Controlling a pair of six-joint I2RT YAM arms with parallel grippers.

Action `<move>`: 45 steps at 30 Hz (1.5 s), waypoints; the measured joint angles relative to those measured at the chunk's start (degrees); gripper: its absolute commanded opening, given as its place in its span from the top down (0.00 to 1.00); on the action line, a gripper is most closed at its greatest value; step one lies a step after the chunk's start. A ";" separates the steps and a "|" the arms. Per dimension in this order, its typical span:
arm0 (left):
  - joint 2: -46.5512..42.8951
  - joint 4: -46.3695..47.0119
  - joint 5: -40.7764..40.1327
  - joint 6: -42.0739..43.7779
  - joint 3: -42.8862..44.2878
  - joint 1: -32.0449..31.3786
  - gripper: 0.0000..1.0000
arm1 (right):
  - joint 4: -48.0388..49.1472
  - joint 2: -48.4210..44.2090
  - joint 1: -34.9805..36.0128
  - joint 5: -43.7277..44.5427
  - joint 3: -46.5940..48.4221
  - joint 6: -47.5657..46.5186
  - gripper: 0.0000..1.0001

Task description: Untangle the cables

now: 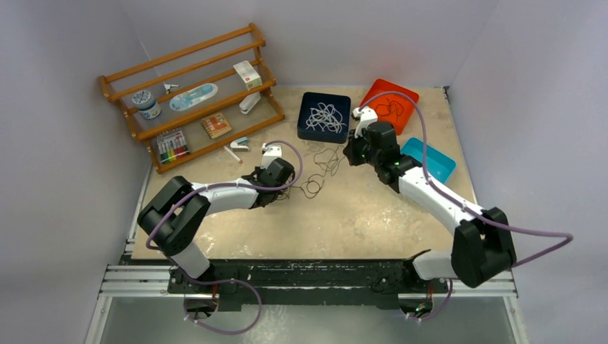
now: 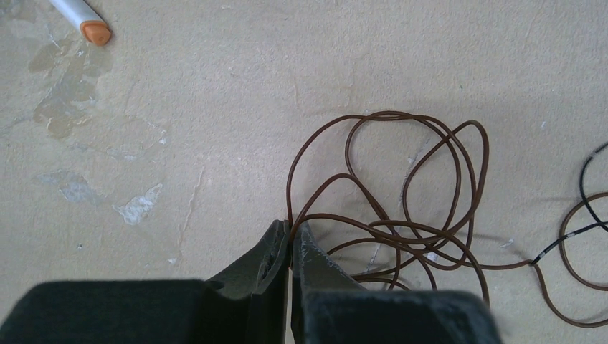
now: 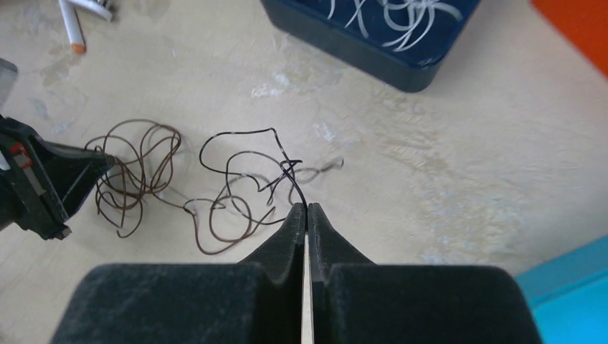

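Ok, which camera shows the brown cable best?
Left wrist: the brown cable fills the view, loops distinct. Right wrist shows it smaller, beside the black cable. Top view shows only a faint thin tangle.

Pale grey walls enclose a scuffed beige table — wooden rack back-left.

Robot lab test cell: 2 arms on an aluminium rail, scuffed tabletop, blank walls. Wooden rack of props beyond the left fingers; navy tray, orange tray, teal tray near the right fingers.
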 measured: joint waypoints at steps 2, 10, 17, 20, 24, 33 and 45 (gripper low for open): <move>0.00 0.00 -0.09 -0.02 -0.04 0.11 1.00 | -0.13 -2.08 0.00 1.11 0.04 -0.11 1.00; -0.04 0.17 0.04 -0.46 -0.74 0.13 1.00 | -0.44 -8.24 0.00 4.09 4.26 -0.11 1.00; -0.07 0.24 0.11 -0.83 -0.96 0.13 1.00 | -3.15 -11.63 0.00 6.88 8.50 -0.96 1.00; -0.07 0.24 0.11 -0.85 -0.96 0.13 1.00 | -4.09 -12.81 0.00 7.96 10.82 -1.75 1.00; -0.07 0.33 0.11 -0.85 -0.96 0.13 1.00 | -5.57 -14.56 0.00 10.10 14.53 -3.19 1.00; -0.07 1.42 0.09 -0.87 -1.68 0.13 1.00 | -7.61 -18.14 -0.07 16.17 21.29 -6.69 1.00; -0.07 1.53 0.26 -0.83 -1.70 0.13 1.00 | -8.55 -20.11 -0.11 24.74 23.74 -8.68 1.00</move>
